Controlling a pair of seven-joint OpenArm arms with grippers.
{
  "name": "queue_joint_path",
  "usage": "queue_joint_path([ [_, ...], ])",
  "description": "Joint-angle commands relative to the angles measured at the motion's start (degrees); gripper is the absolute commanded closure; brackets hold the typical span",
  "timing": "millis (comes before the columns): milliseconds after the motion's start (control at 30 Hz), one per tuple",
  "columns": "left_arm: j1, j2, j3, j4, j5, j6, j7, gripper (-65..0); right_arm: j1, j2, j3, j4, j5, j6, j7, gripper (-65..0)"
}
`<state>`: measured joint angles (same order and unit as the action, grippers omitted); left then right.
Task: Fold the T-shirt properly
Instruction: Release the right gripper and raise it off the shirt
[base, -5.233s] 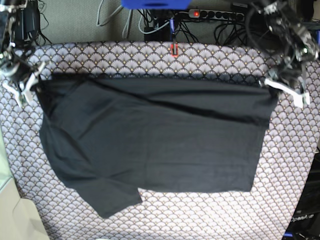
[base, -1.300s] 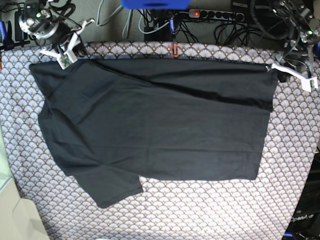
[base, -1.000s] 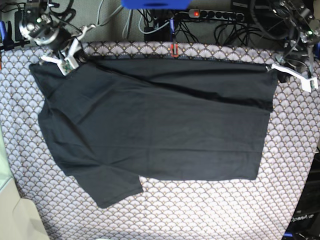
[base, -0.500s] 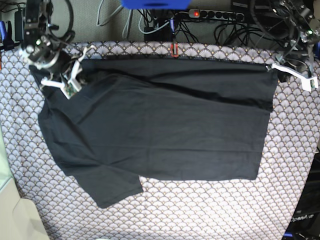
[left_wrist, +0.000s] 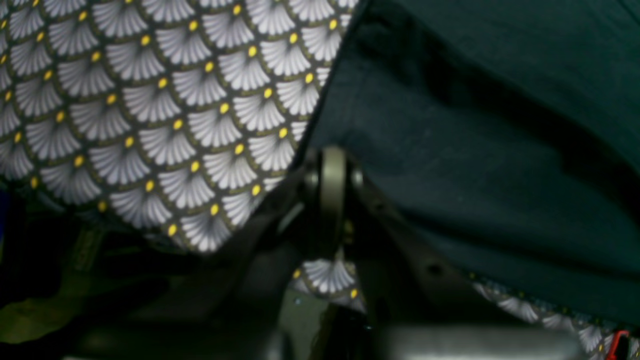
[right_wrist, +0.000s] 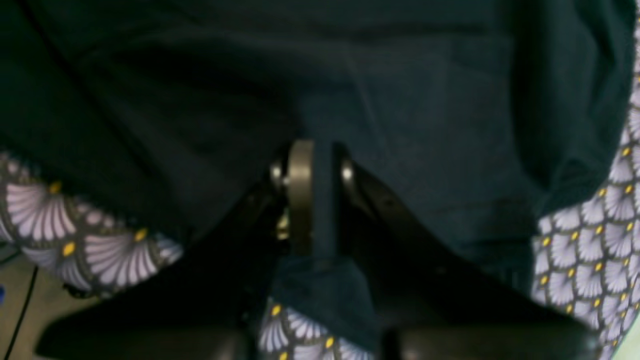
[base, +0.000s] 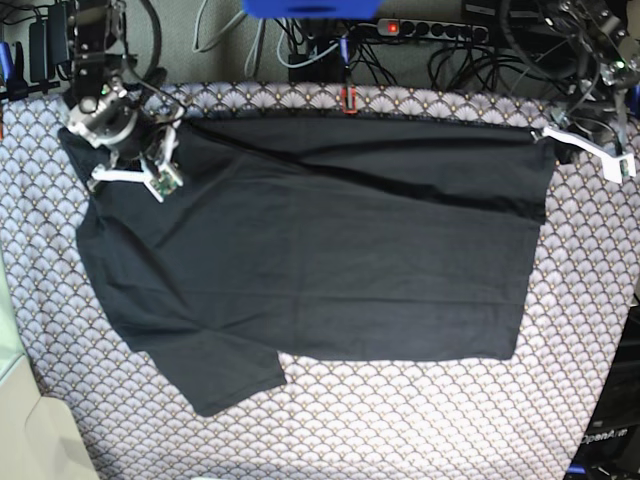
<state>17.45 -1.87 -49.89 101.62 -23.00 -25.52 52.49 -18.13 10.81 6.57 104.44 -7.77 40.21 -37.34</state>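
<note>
The shirt (base: 320, 250) lies mostly flat under both claws, barely folded yet, with the right claw (base: 150, 170) slightly open and empty above it and the left claw (base: 590, 150) closed at its edge

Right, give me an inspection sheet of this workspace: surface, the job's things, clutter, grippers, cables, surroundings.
Surface: scallop-patterned tablecloth covering the table.
Job's things: dark T-shirt lying spread out, one sleeve sticking out at the near left of the base view, a diagonal crease across the upper part.
Clutter: nothing seen on the cloth.
Grippers: right gripper slightly open and empty above the shirt; left gripper shut at the shirt's far corner.
Cables: a tangle beyond the table's far edge, with a power strip.
Surroundings: blue object at the top edge.
</note>
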Motion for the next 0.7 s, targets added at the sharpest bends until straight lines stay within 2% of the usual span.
queue_joint_path([
  [0,0.09,-0.55,-0.27,1.19,-0.6,-0.11,-1.19,0.0,0.42,0.49,0.25,1.18,0.25,-0.21,0.9,-10.2],
  [233,0.0,-0.55,-0.18,1.1,-0.69,-0.11,-1.28,0.0,0.33,0.49,1.3,1.18,0.17,-0.21,0.73,-15.8],
  [300,0.0,-0.55,-0.18,1.1,-0.69,-0.11,-1.37,0.0,0.33,-0.83,3.41,1.18,0.17,-0.21,0.73,-18.5],
  [367,0.0,-0.55,-0.18,1.01,-0.69,-0.11,-1.37,0.0,0.24,-2.06,5.61,1.89,0.17,-0.21,0.73,-18.9],
  [500,0.0,-0.55,-0.18,0.75,-0.69,-0.11,-1.46,0.0,-3.19,-2.15,5.61,7.42,0.25,-0.21,1.08,-19.0],
  [667,0.0,-0.55,-0.09,0.66,-0.69,-0.11,-1.46,0.0,-4.95,-2.15,1.92,9.01,0.25,-0.21,0.82,-18.5],
])
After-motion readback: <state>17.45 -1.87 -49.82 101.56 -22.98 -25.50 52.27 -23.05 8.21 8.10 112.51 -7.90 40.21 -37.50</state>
